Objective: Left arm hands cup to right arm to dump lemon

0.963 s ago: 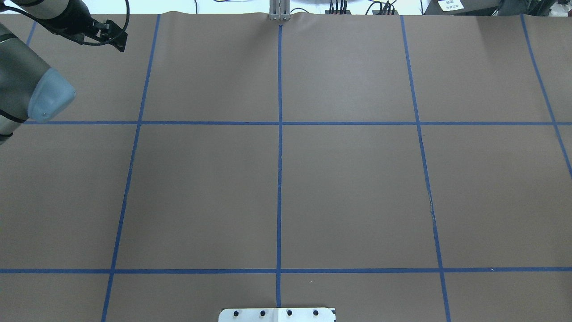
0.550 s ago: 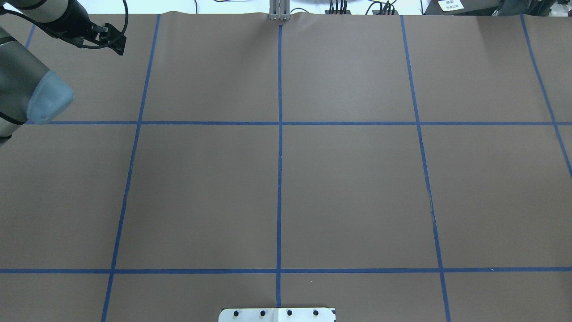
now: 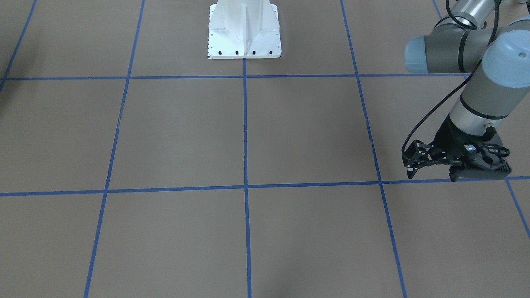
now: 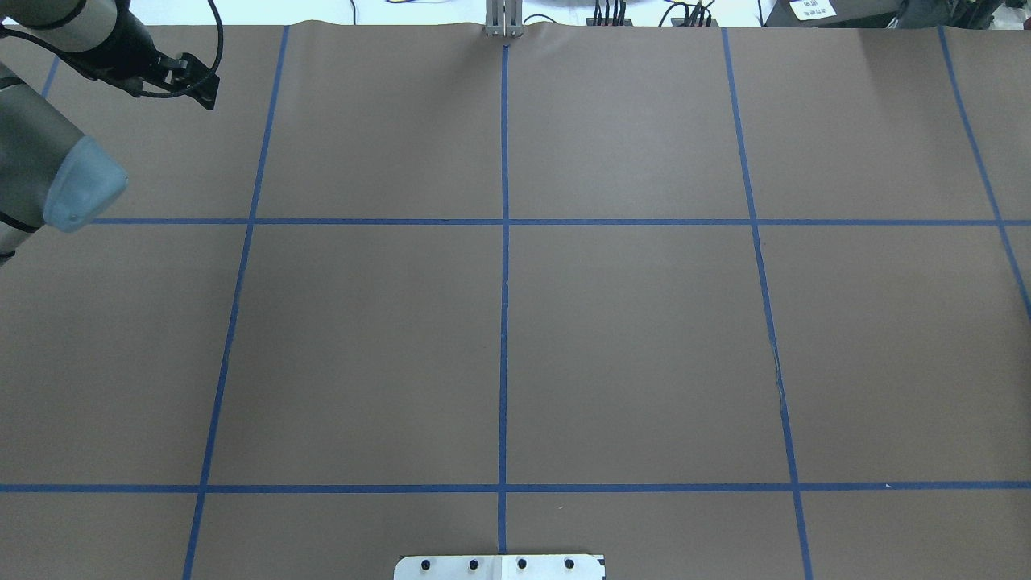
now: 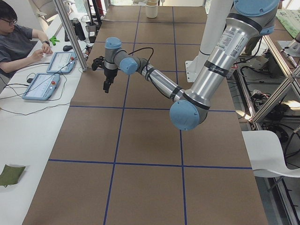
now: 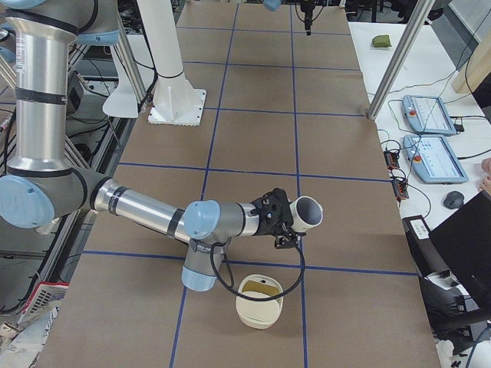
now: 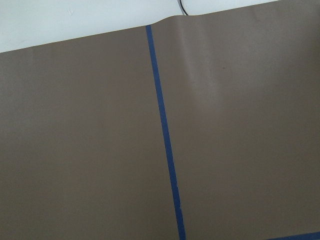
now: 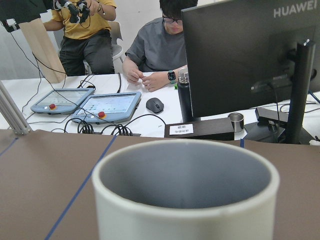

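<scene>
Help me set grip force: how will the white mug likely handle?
The mug looks rigid and thick-walled in the right wrist view, so it is probably heavy for its size and breakable if dropped. Its smooth outside may slip in a light grip. Tilted sideways, its round body would likely roll if released.

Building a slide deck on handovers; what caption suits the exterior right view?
White cup tipped sideways at the right gripper, near a cream bowl.
</scene>
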Controlling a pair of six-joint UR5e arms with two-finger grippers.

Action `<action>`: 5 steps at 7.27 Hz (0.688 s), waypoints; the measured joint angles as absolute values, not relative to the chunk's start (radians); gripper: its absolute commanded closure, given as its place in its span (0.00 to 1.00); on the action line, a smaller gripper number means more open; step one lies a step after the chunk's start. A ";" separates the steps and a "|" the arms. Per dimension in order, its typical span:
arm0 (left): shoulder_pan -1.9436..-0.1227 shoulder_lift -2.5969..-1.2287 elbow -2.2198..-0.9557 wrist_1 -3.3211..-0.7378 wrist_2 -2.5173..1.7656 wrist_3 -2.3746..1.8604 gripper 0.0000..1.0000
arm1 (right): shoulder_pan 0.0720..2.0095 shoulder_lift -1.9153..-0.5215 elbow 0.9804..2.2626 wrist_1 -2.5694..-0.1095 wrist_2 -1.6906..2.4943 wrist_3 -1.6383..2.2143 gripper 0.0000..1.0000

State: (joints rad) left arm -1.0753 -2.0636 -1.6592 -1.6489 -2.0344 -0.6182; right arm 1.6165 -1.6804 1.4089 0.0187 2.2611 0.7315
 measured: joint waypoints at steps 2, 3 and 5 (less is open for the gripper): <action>-1.075 -2.049 -1.665 -1.649 -2.045 -0.619 0.00 | 1.499 -1.608 1.430 -0.120 2.103 0.555 0.96; -1.076 -2.046 -1.665 -1.647 -2.060 -0.620 0.00 | 1.458 -1.545 1.434 -0.219 2.052 0.450 0.96; -1.076 -2.046 -1.664 -1.647 -2.094 -0.633 0.00 | 1.305 -1.410 1.434 -0.377 1.885 0.342 0.96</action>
State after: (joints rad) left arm -1.0757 -2.0455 -1.6637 -1.6468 -2.0938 -0.6325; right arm 1.3053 -1.4098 1.4342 -0.3773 1.8849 0.3421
